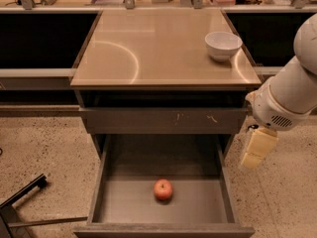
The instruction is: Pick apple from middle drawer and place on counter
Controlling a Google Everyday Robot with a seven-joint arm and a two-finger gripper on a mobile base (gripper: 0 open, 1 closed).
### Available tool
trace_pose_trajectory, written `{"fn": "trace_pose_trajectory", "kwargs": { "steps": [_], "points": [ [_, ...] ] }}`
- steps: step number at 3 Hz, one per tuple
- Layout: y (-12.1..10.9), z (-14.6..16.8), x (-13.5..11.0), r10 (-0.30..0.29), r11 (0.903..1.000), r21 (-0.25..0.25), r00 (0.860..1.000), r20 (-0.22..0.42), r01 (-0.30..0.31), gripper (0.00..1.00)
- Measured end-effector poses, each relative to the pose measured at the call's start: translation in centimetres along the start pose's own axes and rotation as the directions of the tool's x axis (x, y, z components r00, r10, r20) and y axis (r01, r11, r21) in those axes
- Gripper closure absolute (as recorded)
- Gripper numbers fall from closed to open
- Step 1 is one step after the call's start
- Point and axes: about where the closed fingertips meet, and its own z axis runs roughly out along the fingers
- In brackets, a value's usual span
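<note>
Judged as the reach stage: nothing lifted yet. Middle drawer [198, 202] pulled wide open at the near side. White arm [292, 95] in from the right, with the pincer [257, 150] hanging outside the drawer's right wall; it is spread wide. Apple [163, 189] resting alone on the drawer bottom, near the front, roughly centred, well apart from the pincer. Calls next for swinging left over the drawer, then dropping straight down. Speckled floor [44, 148] all round; glossy tan tabletop [163, 48] above, white bowl [223, 44] at its far right.

White arm [290, 95], cream jaws lower right
</note>
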Motion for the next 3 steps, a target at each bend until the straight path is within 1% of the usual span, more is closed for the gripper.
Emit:
{"fn": "trace_pose_trajectory", "kwargs": {
  "steps": [1, 2, 3],
  "points": [
    [0.0, 0.0, 0.0, 0.0, 1.0, 0.0, 1.0, 0.0, 0.0, 0.0],
    [0.4, 1.6, -0.2, 0.027, 0.9996, 0.003, 0.999, 0.02, -0.027, 0.0],
    [1.7, 5.7, -1.3, 0.1, 0.995, -0.007, 0.993, 0.063, -0.1, 0.0]
  ]
}}
